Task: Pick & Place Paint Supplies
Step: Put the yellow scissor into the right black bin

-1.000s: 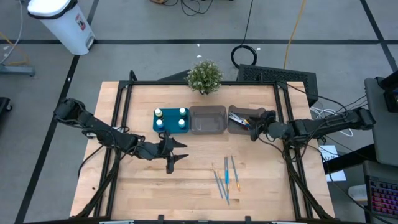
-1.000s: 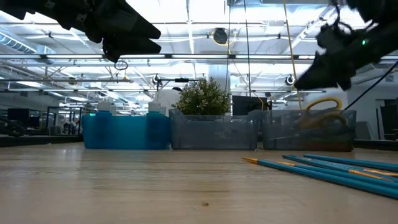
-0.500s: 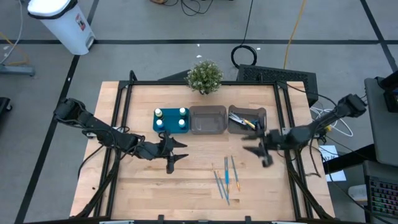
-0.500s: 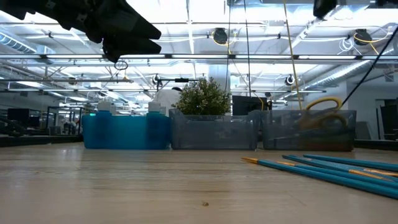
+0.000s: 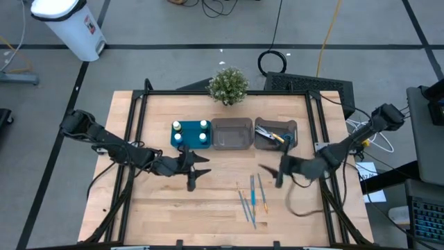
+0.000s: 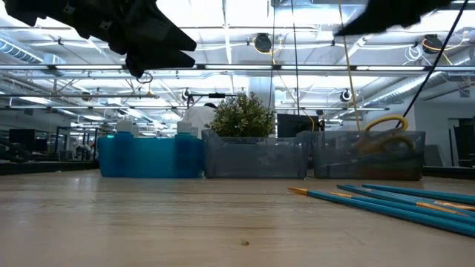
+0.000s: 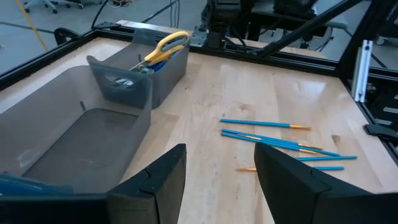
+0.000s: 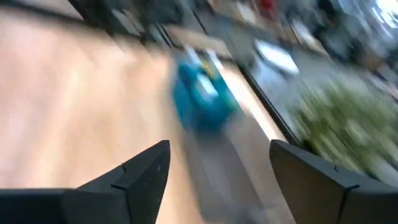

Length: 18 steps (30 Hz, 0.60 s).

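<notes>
Right tool (image 5: 272, 173) looks open and empty above brushes (image 5: 251, 198).

Right wrist view smeared throughout — teal tray (image 8: 202, 99) and plant (image 8: 348, 118) ahead of the right gripper (image 8: 217, 171) mere blurs, scissors (image 6: 386, 133) dim behind bin wall (image 6: 369, 156), brushes (image 6: 401, 202) cut off at low view's edge
</notes>
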### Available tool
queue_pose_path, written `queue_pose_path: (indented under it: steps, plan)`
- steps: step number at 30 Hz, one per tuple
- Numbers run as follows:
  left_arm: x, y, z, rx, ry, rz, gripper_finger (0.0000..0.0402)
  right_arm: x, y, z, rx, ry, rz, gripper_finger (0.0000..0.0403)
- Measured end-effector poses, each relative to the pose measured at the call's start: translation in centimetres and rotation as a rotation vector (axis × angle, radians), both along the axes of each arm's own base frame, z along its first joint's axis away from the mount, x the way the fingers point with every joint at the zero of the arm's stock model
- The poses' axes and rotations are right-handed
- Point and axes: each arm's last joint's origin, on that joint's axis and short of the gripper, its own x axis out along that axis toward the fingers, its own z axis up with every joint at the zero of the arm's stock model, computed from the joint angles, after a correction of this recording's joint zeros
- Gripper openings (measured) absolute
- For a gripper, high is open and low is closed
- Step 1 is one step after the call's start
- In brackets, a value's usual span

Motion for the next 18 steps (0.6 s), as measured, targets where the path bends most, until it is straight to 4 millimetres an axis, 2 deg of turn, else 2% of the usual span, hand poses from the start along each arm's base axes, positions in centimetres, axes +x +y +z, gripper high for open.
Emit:
queue_pose_path:
  steps: [3,9,18]
  plan:
    - [0.0,0.2,-0.1,-0.020,0.004,0.013,0.0193,-0.7,-1.2,-0.5,0.009,0.173,-0.182,0.0273]
    - [0.0,0.2,-0.3,-0.036,0.025,0.021,0.0201,-3.0,-4.2,-2.8,0.181,0.325,-0.443,0.0252]
    - [0.0,0.2,-0.3,-0.033,0.026,0.019,0.0196,-4.4,-6.2,-5.4,0.278,0.404,-0.557,0.0211]
